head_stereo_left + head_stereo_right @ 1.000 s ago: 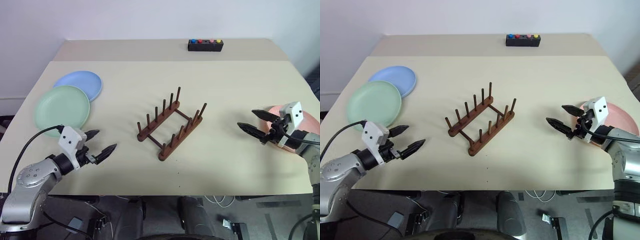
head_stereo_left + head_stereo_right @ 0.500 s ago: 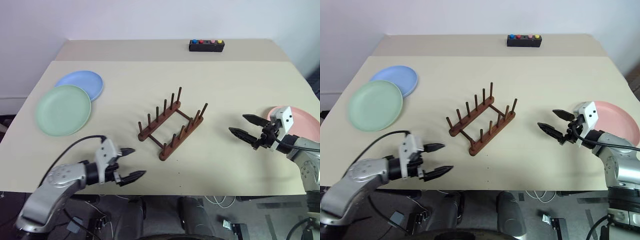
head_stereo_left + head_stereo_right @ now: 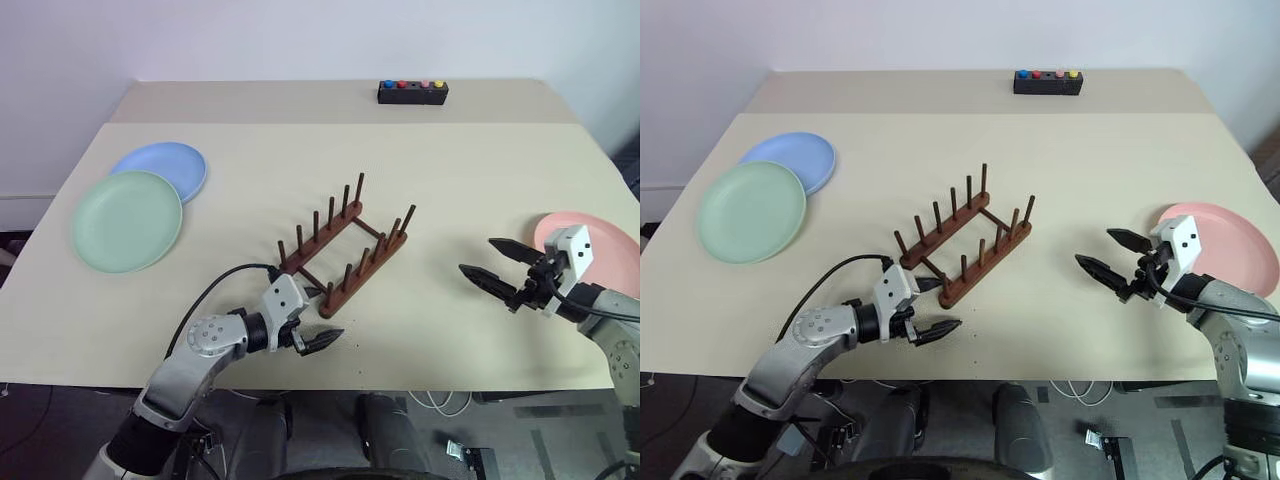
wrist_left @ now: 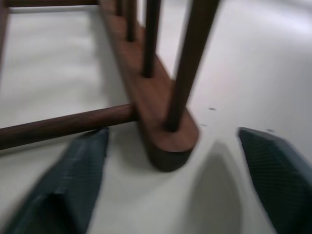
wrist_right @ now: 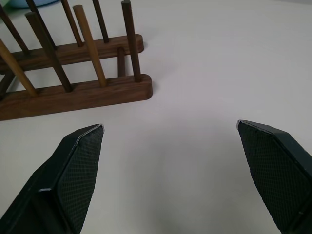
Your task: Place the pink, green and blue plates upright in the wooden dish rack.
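The wooden dish rack [image 3: 345, 250] stands empty at the table's middle, set diagonally. My left gripper [image 3: 328, 314] is open at the rack's near end. In the left wrist view the end of one rail [image 4: 168, 141] lies between the two fingers [image 4: 78, 170], with gaps on both sides. The green plate [image 3: 127, 220] lies flat at the far left, overlapping the blue plate [image 3: 165, 165] behind it. The pink plate [image 3: 600, 240] lies flat at the right edge. My right gripper [image 3: 478, 256] hovers open and empty, between the pink plate and the rack, pointing toward the rack [image 5: 78, 92].
A small black box with coloured buttons [image 3: 412, 92] sits at the back of the table. The left arm's black cable [image 3: 215, 290] loops over the table near the front edge. Bare tabletop [image 3: 440, 180] lies between the rack and the pink plate.
My left arm swung right from beside the green plate to the rack's near end, and its fingers now straddle a rail. The right gripper shifted slightly, uncovering the pink plate, and stays open.
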Controlling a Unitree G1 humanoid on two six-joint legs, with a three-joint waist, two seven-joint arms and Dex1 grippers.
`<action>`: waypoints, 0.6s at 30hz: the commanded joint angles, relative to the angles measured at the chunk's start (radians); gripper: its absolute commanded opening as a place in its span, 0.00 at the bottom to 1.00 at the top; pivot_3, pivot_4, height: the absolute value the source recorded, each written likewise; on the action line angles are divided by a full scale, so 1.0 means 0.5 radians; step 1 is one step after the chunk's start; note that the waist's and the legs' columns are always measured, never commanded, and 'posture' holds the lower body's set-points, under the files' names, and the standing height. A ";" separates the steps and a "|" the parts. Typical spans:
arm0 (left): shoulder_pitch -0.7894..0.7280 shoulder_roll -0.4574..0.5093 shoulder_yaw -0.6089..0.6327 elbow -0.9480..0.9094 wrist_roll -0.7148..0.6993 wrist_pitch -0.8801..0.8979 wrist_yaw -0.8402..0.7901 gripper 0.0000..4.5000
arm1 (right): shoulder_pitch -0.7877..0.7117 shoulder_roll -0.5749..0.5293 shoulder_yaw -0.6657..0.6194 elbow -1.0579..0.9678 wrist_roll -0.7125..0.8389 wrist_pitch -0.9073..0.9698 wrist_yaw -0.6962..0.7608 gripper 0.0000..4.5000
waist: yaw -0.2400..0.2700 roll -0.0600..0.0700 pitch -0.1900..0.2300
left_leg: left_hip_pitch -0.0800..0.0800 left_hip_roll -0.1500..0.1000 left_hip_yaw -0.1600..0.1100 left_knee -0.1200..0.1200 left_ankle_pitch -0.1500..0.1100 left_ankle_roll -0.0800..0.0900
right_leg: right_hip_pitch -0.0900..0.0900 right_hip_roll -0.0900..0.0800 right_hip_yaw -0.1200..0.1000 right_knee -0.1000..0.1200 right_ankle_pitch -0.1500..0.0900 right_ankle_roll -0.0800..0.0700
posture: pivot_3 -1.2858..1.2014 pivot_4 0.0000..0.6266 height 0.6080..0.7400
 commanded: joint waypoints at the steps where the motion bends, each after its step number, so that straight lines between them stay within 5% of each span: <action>1: 0.013 -0.020 -0.002 0.058 0.047 -0.053 0.028 0.48 | 0.059 -0.024 -0.090 -0.163 0.111 0.067 0.016 1.00 | -0.001 0.000 0.000 | 0.000 0.000 0.000 0.000 0.000 0.000 | 0.000 0.000 0.000 0.000 0.000 0.000 | 0.52 0.24 0.92; 4: 0.013 -0.023 0.015 0.078 0.063 -0.085 0.036 0.18 | 0.126 -0.054 -0.081 -0.228 0.143 0.116 0.056 1.00 | 0.000 0.001 -0.001 | 0.000 0.000 0.000 0.000 0.000 0.000 | 0.000 0.000 0.000 0.000 0.000 0.000 | 0.52 0.24 0.92; 10: -0.060 0.028 0.080 0.197 0.101 -0.210 -0.005 0.17 | 0.204 -0.069 0.018 -0.309 0.042 0.089 0.050 1.00 | -0.002 0.000 -0.001 | 0.002 0.000 0.000 0.000 0.000 0.000 | 0.001 0.000 0.001 0.000 0.000 0.000 | 0.52 0.24 0.92; 18: -0.455 0.081 0.059 0.609 -0.050 -0.461 -0.542 0.17 | 0.182 -0.030 0.052 -0.300 0.023 0.061 0.011 1.00 | 0.003 -0.001 -0.001 | 0.000 0.000 0.000 0.000 0.000 0.000 | 0.001 0.000 0.000 -0.001 0.000 0.000 | 0.52 0.24 0.92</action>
